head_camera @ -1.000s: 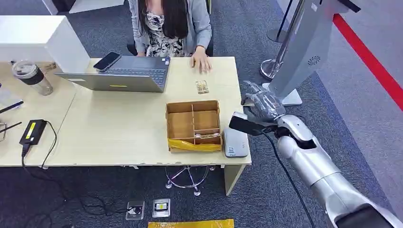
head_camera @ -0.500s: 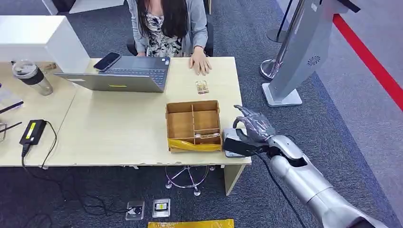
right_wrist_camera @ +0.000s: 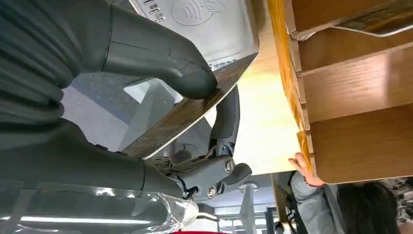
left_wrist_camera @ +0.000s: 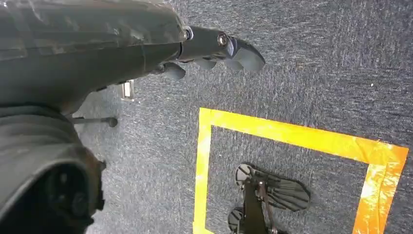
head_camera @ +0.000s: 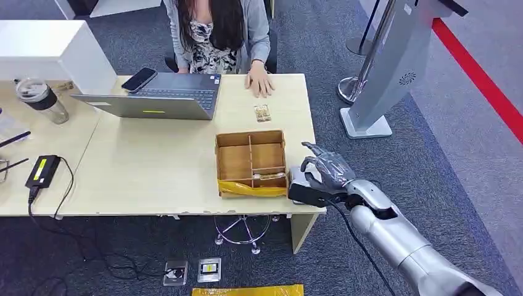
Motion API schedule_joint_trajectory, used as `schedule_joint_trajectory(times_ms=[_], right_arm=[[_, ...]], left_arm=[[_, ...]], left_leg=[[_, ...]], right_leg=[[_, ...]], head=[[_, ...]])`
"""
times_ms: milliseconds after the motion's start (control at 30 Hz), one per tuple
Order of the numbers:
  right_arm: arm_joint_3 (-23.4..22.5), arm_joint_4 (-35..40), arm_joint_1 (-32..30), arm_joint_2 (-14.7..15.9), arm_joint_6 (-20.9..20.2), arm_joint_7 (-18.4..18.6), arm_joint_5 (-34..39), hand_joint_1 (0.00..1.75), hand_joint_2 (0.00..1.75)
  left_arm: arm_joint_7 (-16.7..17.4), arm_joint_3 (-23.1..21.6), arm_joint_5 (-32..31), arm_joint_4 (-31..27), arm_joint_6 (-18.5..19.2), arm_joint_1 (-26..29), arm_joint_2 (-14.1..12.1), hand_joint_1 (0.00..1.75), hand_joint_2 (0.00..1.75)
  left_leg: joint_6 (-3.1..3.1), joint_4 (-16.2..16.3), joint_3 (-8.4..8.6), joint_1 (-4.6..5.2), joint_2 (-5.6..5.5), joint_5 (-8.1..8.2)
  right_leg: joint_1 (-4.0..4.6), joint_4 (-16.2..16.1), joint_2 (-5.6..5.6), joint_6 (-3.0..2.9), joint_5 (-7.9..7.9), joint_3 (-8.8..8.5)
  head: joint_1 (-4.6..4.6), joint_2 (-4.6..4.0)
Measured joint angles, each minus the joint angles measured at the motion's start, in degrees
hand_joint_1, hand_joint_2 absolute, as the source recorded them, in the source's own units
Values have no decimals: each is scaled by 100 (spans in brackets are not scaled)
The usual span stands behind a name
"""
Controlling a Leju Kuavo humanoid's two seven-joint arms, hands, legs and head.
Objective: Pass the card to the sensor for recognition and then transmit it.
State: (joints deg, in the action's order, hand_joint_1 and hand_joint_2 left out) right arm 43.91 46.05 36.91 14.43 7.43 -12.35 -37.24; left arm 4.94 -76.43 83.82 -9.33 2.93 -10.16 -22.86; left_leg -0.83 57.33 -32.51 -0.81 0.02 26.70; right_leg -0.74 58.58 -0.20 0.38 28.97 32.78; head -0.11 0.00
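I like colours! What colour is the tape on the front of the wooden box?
Yellow. The tape runs along the box's near edge, clearest in the head view.

Wood-patterned card held flat above the grey sensor (contactless symbol).

sensor: mostly hidden under the right hand beside the wooden box
card: middle of one edge covered by the thumb
person: cut off above the counter
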Motion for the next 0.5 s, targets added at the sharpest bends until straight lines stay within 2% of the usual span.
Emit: schedule_joint_trajectory(times_ms=[500], right_arm=[[216,-262,-3,17,28,-33,81,175,175]], left_arm=[[-13,0,-2,0,2,6,-2,0,0]], left_leg=[[0,0,0,0,0,0]], right_leg=[[0,-1,0,0,0,1]], head=[[0,0]])
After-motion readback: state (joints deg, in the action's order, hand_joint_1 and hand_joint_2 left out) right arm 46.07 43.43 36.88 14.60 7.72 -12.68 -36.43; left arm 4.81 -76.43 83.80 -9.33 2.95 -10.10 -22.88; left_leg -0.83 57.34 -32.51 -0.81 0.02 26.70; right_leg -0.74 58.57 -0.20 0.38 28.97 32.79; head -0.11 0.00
